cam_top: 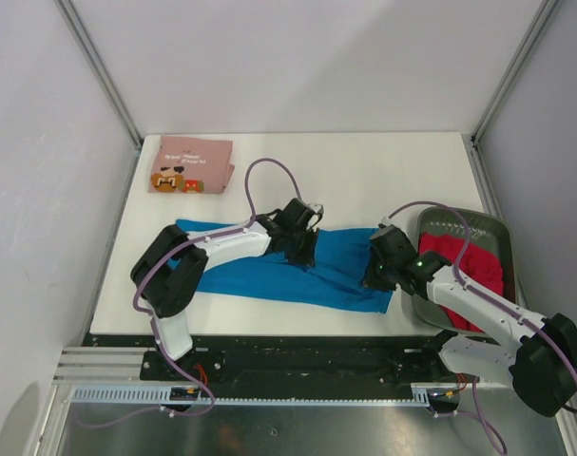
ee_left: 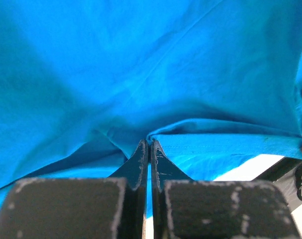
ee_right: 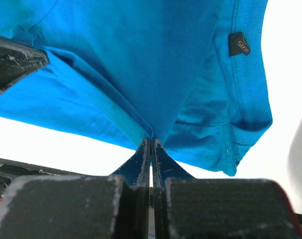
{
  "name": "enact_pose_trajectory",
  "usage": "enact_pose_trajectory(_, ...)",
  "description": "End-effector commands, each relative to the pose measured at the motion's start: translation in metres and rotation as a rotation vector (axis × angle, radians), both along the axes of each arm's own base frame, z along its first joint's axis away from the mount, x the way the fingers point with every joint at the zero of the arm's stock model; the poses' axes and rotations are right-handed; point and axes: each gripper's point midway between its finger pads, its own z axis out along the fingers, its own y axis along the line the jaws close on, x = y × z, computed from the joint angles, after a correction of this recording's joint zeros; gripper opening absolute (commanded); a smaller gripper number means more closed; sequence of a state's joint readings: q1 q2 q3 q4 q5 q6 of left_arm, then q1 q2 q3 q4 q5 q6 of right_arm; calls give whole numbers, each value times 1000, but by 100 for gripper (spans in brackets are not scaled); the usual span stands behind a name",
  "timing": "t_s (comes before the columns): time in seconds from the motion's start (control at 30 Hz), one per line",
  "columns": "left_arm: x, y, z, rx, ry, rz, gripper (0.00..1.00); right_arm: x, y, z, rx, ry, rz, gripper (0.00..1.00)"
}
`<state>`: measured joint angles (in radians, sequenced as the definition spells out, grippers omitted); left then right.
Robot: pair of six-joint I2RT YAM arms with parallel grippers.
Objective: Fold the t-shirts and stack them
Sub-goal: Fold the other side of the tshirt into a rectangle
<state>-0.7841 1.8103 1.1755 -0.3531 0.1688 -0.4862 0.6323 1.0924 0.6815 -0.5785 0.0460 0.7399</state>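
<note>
The left gripper (ee_left: 149, 144) and right gripper (ee_right: 151, 141) are both pressed closed, each pinching a fold of the blue t-shirt (cam_top: 240, 275), which lies across the table's (cam_top: 364, 180) near middle. A small dark tag (ee_right: 239, 44) beside its stitched edge reads "size".

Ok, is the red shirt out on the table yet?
No, the red t-shirt lies bunched inside the dark grey basket on the right in the top view.
</note>
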Motion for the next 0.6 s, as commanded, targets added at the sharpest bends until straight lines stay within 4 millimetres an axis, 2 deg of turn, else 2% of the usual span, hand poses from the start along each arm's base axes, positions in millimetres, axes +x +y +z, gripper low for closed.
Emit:
enact_pose_trajectory(0.0, -9, -8, 12, -63, -10, -9, 1, 4, -7, -4, -46, -9, -11, 0)
enact_pose_trajectory(0.27, -13, -10, 6, -66, -5, -17, 8, 4, -8, -17, -67, 5, -5, 1)
enact_pose_trajectory(0.4, -13, -10, 8, -70, -14, -27, 16, -1, -7, -21, -73, 10, 15, 15)
enact_pose_trajectory(0.57, -21, -7, 12, -84, -25, -56, 27, -8, -12, -21, -79, 3, 27, 26)
